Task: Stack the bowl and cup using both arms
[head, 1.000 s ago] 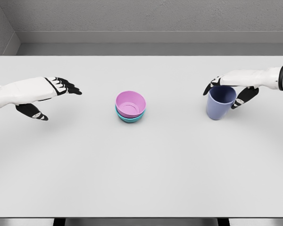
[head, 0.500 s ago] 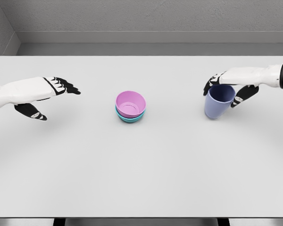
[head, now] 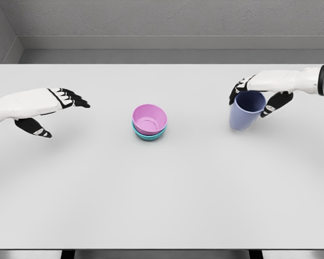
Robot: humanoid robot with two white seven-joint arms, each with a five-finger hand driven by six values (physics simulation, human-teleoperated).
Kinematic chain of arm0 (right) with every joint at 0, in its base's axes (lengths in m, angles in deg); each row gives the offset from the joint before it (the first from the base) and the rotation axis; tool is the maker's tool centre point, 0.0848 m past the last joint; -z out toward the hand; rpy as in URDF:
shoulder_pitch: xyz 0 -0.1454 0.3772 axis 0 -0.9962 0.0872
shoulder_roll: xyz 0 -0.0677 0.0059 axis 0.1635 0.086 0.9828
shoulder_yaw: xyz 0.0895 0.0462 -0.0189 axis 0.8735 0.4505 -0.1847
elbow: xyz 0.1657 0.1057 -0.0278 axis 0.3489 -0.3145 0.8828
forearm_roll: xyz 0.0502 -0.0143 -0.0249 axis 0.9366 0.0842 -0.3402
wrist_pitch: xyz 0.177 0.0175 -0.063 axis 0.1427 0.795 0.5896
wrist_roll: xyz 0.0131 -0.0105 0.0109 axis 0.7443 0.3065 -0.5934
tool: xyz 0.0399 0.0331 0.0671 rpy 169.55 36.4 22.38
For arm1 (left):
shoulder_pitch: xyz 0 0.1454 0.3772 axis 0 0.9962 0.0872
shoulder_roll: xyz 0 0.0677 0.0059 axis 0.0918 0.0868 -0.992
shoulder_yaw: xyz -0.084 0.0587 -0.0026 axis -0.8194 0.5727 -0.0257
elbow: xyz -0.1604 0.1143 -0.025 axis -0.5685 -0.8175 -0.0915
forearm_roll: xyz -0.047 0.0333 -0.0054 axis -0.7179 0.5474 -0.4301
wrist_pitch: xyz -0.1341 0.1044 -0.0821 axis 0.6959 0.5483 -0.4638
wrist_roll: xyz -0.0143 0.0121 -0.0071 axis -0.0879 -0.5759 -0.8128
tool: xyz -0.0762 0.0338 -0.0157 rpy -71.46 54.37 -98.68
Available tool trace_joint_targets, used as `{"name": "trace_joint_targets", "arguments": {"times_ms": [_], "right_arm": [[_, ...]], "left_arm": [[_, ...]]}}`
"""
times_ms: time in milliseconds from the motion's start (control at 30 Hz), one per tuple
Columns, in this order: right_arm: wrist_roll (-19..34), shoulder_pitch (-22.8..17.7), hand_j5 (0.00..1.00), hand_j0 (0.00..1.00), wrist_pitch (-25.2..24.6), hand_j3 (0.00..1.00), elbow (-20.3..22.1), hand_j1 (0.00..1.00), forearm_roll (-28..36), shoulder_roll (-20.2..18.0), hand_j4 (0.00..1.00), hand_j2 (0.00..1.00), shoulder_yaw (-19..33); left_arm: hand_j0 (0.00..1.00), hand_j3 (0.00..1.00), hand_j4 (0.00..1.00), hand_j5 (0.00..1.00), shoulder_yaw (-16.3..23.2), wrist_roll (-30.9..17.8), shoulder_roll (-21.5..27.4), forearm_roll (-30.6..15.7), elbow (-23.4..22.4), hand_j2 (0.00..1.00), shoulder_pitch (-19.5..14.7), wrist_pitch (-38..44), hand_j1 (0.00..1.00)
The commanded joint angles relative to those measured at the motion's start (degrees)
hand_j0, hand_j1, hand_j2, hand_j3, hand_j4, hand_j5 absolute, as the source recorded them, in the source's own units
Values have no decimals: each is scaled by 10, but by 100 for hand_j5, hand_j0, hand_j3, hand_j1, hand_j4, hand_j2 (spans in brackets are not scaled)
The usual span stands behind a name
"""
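From my seat the bowls look finished: the pink bowl (head: 149, 118) already sits nested in the teal bowl (head: 149, 135), the pair standing upright near the middle of the white counter (head: 162, 205). What is left, as I judge it, is the cup.

My right robot hand (head: 259, 93) grips the blue cup (head: 245, 110) at its rim, dark fingers curled over the far edge and thumb on the right side. The cup is well to the right of the bowls and tilted, its open mouth leaning to the right and its base swung left. I think it is just clear of the counter, though the shadow is too faint for me to be sure. It is plain, smooth-walled and tapered, with nothing visible inside.

My left robot hand (head: 48, 110) hovers at the far left of the counter, fingers stretched out flat and thumb dropped below, holding nothing.

I still need to carry the cup left and set it down into the pink bowl.
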Motion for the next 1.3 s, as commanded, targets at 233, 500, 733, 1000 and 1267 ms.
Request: {"name": "trace_joint_targets", "arguments": {"times_ms": [233, 500, 733, 1000, 1267], "right_arm": [[0, 9, 63, 63, -2, 63, 3, 63, 3, 16, 63, 63, 1], [0, 24, 62, 62, -4, 62, 3, 62, 4, 37, 62, 62, 1], [0, 33, 62, 62, -6, 62, 2, 62, 4, 58, 62, 62, 1], [0, 46, 61, 61, -8, 61, 2, 61, 4, 78, 61, 61, 0], [0, 54, 61, 61, -10, 61, -1, 61, 5, 101, 61, 61, -1]], "left_arm": [[100, 100, 100, 100, 0, 0, 1, -5, -1, 100, 0, 2, 100], [100, 100, 100, 100, 0, 0, 1, -4, -1, 100, 0, 2, 100], [100, 100, 100, 100, 0, 0, 1, -4, -1, 100, -1, 2, 100], [100, 100, 100, 100, 0, 0, 1, -4, -1, 100, 0, 2, 100], [100, 100, 100, 100, 0, 0, 1, -3, -1, 100, 0, 2, 100]]}}
